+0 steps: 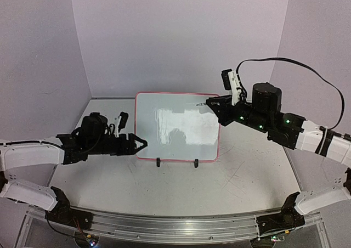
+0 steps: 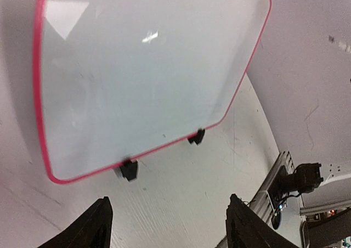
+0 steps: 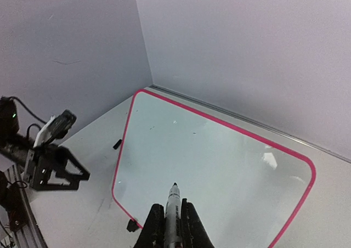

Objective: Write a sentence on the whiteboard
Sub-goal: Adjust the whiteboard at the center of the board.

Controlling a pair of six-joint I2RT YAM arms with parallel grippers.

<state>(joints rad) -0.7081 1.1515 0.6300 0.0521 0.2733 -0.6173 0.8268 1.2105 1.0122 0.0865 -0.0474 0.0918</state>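
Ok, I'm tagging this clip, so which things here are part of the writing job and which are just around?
In the job:
whiteboard, blank
marker, gripped in the right tool
left tool, open beside the board's left edge

Just around:
table
black cable over the right arm
metal rail at the near edge

You see a whiteboard (image 1: 175, 127) with a smooth, glossy face throwing glare; its red-pink rim (image 2: 39, 94) looks like plastic. The table (image 1: 247, 171) is matt, scuffed and scratched. The rail (image 1: 175, 225) reads as brushed metal. The marker (image 3: 173, 204) barrel appears to be smooth pale plastic.
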